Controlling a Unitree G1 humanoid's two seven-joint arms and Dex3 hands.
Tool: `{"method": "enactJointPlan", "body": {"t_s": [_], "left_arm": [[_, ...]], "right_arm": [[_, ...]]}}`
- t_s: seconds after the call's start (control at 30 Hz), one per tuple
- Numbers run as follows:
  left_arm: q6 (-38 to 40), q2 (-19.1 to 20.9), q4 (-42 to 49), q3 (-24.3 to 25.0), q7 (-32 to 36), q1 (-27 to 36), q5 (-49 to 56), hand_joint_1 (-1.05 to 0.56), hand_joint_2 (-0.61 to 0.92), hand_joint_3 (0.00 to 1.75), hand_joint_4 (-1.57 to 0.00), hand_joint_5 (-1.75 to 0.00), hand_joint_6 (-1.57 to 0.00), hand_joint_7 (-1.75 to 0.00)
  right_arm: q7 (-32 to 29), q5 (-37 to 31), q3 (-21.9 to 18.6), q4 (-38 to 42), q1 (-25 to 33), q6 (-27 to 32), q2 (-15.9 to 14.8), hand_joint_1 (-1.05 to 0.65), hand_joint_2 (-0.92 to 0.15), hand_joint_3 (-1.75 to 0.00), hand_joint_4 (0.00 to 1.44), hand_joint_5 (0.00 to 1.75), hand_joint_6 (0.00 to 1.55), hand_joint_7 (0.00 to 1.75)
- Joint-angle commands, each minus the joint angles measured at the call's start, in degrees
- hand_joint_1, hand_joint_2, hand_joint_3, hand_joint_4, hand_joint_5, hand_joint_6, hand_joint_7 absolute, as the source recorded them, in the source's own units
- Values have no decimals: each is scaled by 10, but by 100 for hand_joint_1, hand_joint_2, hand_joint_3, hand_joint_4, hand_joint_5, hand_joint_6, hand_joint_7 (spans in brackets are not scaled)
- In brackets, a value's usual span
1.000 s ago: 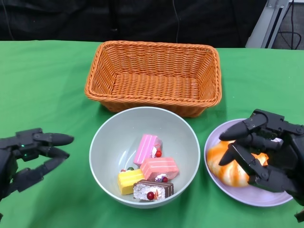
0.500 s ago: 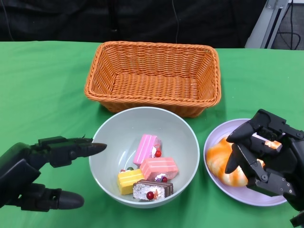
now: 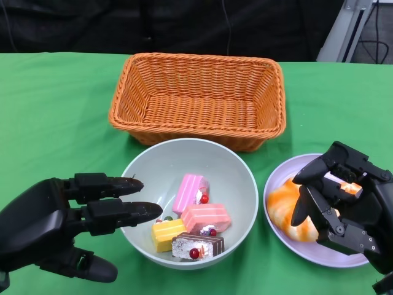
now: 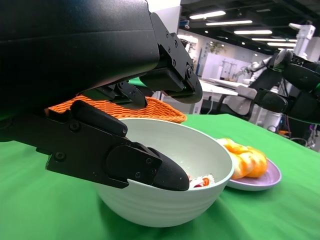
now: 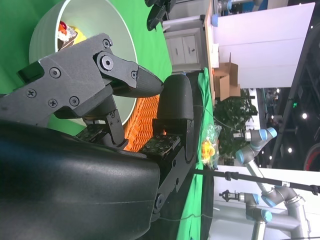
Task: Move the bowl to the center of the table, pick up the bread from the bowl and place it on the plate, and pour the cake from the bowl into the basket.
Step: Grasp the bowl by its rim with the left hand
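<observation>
The pale green bowl stands mid-table in the head view, with several small cakes in it: pink, yellow and chocolate. My left hand reaches in from the left. Its fingers lie over the bowl's left rim and its thumb is outside the bowl wall; I cannot tell whether they touch. The orange bread lies on the lilac plate at the right. My right hand hovers over the bread, fingers nearly closed and holding nothing.
The orange wicker basket stands just behind the bowl, nearly touching its far rim. Green cloth covers the table. The plate sits close to the bowl's right side and near the table's front edge.
My left hand has moved right, from off to the side until its fingers lie over the bowl's left rim. The right hand has drawn slightly back over the bread.
</observation>
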Motion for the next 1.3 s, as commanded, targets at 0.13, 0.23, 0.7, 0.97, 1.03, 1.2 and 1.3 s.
{"method": "enactJointPlan", "body": {"t_s": [0.13, 0.23, 0.7, 0.97, 1.03, 1.2, 1.3], "left_arm": [[-39, 19, 24, -13, 40, -43, 92, -62, 87, 0, -69, -9, -69, -5], [-38, 20, 41, -20, 65, -61, 124, -58, 87, 0, -82, -11, -80, -5], [-3, 45, 67, -85, 161, -107, 213, -51, 90, 1, -99, -9, -96, -4], [34, 61, 54, -126, 203, -108, 227, -51, 90, 0, -102, -8, -99, -3], [39, 65, 51, -134, 212, -108, 228, -51, 90, 0, -102, -8, -99, -3], [94, 70, 6, -171, 189, -93, 229, -52, 90, 0, -99, -5, -96, 0], [123, 79, -20, -191, 179, -86, 232, -52, 90, 0, -98, -3, -94, 0]], "right_arm": [[-9, 14, -3, -11, 7, 17, -1, -12, -63, -94, 68, 165, 63, 136], [-9, 15, -1, -12, 10, 17, 0, -13, -62, -95, 68, 166, 63, 136], [0, 20, 4, -11, 19, 5, 3, -15, -61, -97, 68, 163, 64, 134], [4, 20, 7, -13, 23, -1, 4, -13, -62, -94, 67, 162, 64, 133], [4, 20, 7, -13, 23, -1, 4, -13, -62, -94, 67, 162, 64, 133], [-5, 18, 6, -22, 25, 6, 5, -14, -61, -94, 69, 162, 66, 133], [-8, 17, 8, -25, 25, 7, 6, -13, -60, -96, 69, 162, 66, 133]]}}
